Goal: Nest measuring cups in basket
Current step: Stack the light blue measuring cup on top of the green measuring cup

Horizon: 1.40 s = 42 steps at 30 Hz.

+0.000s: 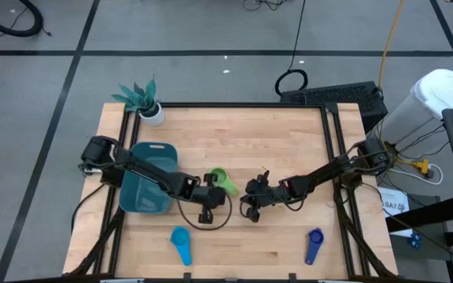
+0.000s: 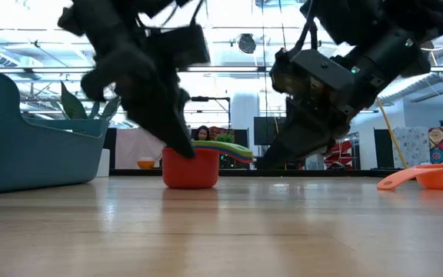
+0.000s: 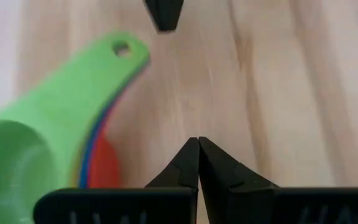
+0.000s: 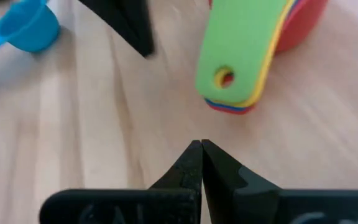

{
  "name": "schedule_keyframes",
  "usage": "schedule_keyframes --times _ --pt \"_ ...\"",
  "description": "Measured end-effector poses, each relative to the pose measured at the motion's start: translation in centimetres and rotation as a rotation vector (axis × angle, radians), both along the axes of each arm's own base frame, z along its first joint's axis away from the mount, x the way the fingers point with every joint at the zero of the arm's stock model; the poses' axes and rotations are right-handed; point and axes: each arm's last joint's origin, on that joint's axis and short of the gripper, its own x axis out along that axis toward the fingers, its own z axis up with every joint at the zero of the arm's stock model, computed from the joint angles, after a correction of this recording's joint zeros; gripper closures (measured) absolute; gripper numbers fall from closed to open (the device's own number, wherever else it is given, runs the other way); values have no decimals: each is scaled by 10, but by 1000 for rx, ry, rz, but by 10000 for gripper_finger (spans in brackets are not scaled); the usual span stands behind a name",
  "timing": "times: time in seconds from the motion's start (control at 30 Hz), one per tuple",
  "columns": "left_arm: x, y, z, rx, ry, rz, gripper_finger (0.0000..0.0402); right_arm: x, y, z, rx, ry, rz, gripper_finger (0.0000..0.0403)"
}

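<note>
Near desk centre: nested stack of measuring cups (image 1: 220,180), green cup on top, yellow, blue and red edges showing beneath, red bowl at the bottom resting on the desk (image 1: 242,126).
Left hand (image 1: 208,206): fingers closed tip to tip, holding nothing; positioned just beside the stack on its near side, with the green handle (image 3: 98,74) off to one side of the fingertips, not touching.
Right hand (image 1: 252,203): fingers closed together, holding nothing; positioned near the stack on its right, the handle ends with their hanging holes lying just ahead of the fingertips, apart from them.
Basket (image 1: 149,189): dark teal tub at the left side of the desk, under the left arm, apart from the stack.
Light blue cup (image 1: 181,243): lying alone near the front edge, left of centre.
Dark blue cup (image 1: 314,244): lying alone near the front edge, right of centre.
Orange cup (image 2: 429,176): lying on the desk at the right of the low view.
Potted plant (image 1: 142,100): at the far left corner.
</note>
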Motion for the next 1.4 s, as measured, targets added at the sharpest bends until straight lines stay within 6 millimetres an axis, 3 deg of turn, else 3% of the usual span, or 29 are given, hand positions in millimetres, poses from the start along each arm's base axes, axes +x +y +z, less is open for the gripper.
schedule_keyframes --times 0.3,0.5,0.6,0.73,1.03,1.17,1.4 --pt "-45 -23 79 -5 -169 -39 397 -24 6 48 -167 -51 60 403" --pt "-79 -53 108 3 -113 -117 397 -37 18 70 -196 -111 151 403" --pt "-89 -66 126 27 -55 -131 397 -40 21 72 -195 -114 166 403" --pt "-102 -74 136 55 51 -129 396 -41 20 71 -201 -98 177 403" --pt "-122 -92 128 61 143 -318 385 -44 21 68 -180 -53 224 403" --pt "-123 -95 120 103 164 -372 348 -44 21 68 -171 -54 220 403" --pt "-109 -108 82 200 286 -452 260 -43 22 69 -131 -61 218 403"
